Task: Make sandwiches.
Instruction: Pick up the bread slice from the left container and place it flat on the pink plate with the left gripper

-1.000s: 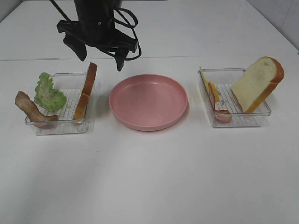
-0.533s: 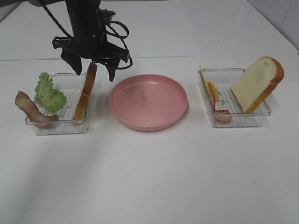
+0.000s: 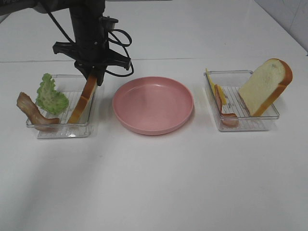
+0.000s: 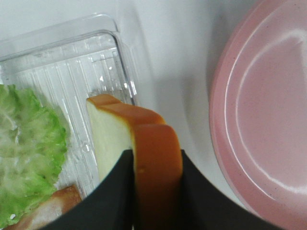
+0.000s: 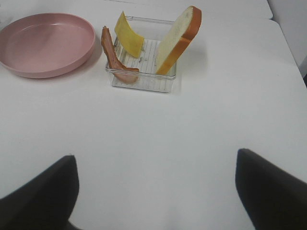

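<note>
My left gripper [image 3: 93,73] pinches the top crust of the slice [image 3: 82,100], one finger on each face. The slice stands on edge, leaning, at the plate side of the left tray [image 3: 57,134]; lettuce [image 3: 50,96] and bacon [image 3: 31,113] share that tray. I judge this the first pick, bread for the base; the plate [image 3: 153,104] is bare.

To do it well I should lift straight up until the lower crust clears the tray wall; a sideways drag could tip the light tray or snag the lettuce. Then I carry it across to the plate, lower, and lay it flat near the middle before letting go; released on edge, it may topple off the rim.

My right gripper [image 5: 154,191] hangs spread wide, holding nothing, well apart from the second slice [image 5: 178,40] in the right tray [image 5: 141,82].
</note>
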Controlling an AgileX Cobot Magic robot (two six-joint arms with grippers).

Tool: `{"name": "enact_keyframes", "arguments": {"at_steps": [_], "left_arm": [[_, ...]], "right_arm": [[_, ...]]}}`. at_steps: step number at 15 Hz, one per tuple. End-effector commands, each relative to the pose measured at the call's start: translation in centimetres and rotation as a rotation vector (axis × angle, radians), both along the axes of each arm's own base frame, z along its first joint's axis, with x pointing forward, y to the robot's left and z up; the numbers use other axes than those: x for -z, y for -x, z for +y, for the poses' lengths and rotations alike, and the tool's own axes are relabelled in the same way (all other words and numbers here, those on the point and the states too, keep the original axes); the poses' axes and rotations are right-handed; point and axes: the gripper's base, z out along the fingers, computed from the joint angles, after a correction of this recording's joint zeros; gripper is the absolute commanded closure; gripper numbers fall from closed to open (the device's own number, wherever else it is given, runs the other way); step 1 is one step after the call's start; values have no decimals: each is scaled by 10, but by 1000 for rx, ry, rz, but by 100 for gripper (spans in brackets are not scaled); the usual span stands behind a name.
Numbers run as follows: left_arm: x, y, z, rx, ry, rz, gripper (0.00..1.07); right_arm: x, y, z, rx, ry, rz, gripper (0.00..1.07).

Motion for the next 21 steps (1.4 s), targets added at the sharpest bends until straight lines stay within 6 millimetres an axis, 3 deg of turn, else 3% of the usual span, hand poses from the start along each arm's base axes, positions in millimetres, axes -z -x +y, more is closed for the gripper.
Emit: {"name": "enact_keyframes", "arguments": {"at_steps": [1,3,7,10,13,15,17,19,21], "left_arm": [[-5,6,-2,11,10,36,107],[-11,7,-2,12,15,25,107],[-44,12,0,13,47,-34,107],[-88,23,4,26,92,-116,107],[-113,24,3,110,181,-176,107],[-118,19,6,126,333,-175,107],[-120,4,17,167,621,-173,107],[-109,-6,19,197,803,-147,107],[-85,-14,10,236,906,-106,107]], "right_arm": [[0,3,0,1,12,-25,28],[0,3,0,1,12,-25,28],[0,3,0,1,12,-25,28],[0,3,0,1,12,-25,28],[0,3,0,1,12,-25,28],[0,3,0,1,12,-25,28],[0,3,0,1,12,-25,28],[0,3,0,1,12,-25,28],[0,3,0,1,12,-25,28]]}}
